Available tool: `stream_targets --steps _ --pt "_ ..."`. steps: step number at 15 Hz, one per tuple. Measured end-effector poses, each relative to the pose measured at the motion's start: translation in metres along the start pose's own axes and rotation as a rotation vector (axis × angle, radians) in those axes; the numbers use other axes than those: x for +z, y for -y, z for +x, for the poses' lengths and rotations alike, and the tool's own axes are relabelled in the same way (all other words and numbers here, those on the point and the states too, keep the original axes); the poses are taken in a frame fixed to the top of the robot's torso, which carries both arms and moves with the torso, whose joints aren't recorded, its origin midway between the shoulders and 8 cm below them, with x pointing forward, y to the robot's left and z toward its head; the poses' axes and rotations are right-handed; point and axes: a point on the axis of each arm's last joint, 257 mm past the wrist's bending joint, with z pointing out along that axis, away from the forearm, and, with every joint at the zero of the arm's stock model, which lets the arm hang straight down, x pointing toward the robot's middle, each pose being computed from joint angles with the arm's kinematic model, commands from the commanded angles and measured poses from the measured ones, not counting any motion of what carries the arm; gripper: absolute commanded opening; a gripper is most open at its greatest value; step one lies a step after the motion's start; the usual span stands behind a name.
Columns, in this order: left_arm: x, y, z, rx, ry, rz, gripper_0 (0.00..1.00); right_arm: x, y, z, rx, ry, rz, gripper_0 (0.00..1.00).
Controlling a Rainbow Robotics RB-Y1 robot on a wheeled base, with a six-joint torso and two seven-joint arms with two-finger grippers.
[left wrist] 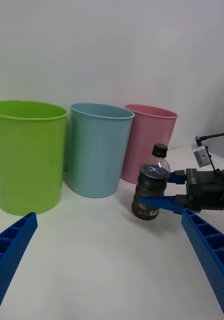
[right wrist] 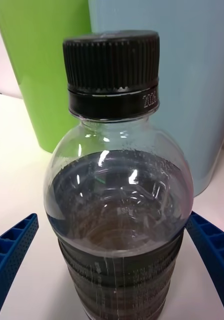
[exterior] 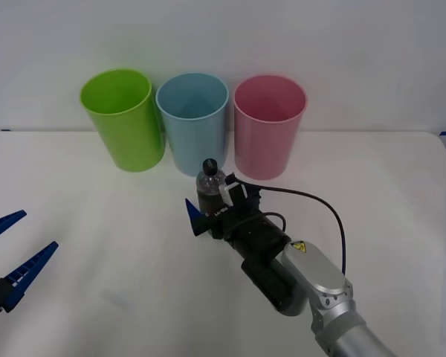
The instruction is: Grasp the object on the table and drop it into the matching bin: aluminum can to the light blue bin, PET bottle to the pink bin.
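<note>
The PET bottle stands upright on the white worktop, just in front of the light blue bin and a little toward the pink bin. It is clear plastic with a black ribbed screw cap; small raised characters run along the cap's lower ring, too small for me to read. A dark brown-black label band wraps its lower body, and I can make out no brand name on it.

My right claw is at the bottle, one blue ribbed finger on each side of the labelled body. From my left wrist view the fingers stand open around the bottle, not yet closed on it. On my right forearm there is a yellow triangular warning sticker.

The three bins stand in a row at the back of the worktop: the lime green bin on my left, the light blue in the middle, the pink on my right, each nearly touching its neighbour.

My left claw waits raised at my left edge of the worktop, fingers spread wide and gripping nothing.
</note>
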Motion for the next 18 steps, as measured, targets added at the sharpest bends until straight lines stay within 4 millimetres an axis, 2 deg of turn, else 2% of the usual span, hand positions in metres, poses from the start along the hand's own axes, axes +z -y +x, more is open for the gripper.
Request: stream_targets --steps 1,2,14,18 --pt "0.000 0.000 0.000 0.000 0.000 0.000 1.00 0.000 0.000 0.000 -0.001 0.000 0.000 0.04" --pt "0.000 0.000 0.000 0.000 0.000 0.000 1.00 0.000 0.000 0.000 -0.004 0.000 -0.001 0.00" --pt "0.000 0.000 0.000 0.000 0.000 0.000 1.00 -0.002 0.004 -0.003 -0.001 0.013 -0.014 0.00" --pt "0.000 0.000 0.000 0.000 0.000 0.000 1.00 -0.015 0.016 -0.013 0.005 0.043 -0.025 0.00"
